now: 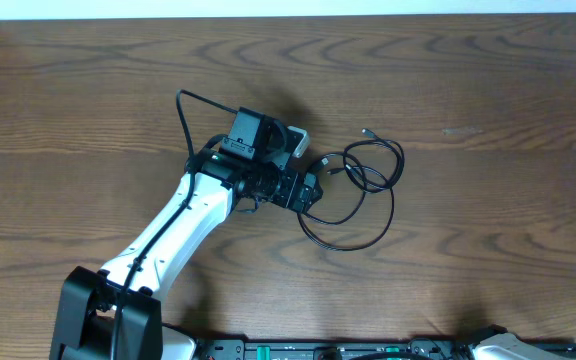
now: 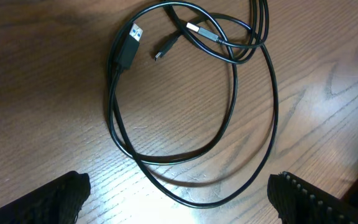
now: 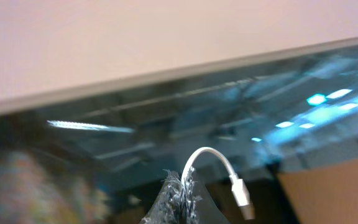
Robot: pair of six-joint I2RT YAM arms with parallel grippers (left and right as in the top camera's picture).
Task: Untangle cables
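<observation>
At the middle of the table (image 1: 488, 250), the black cable (image 2: 166, 160) is laid in loose loops just ahead of the widely spread left gripper (image 2: 179, 193), while the white cable (image 3: 207, 150) is pinched in the closed right gripper (image 3: 180, 190).

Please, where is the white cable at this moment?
Only the right wrist view shows it: the white cable arcs out from between the shut fingers of the right gripper, its plug end hanging to the right.
</observation>
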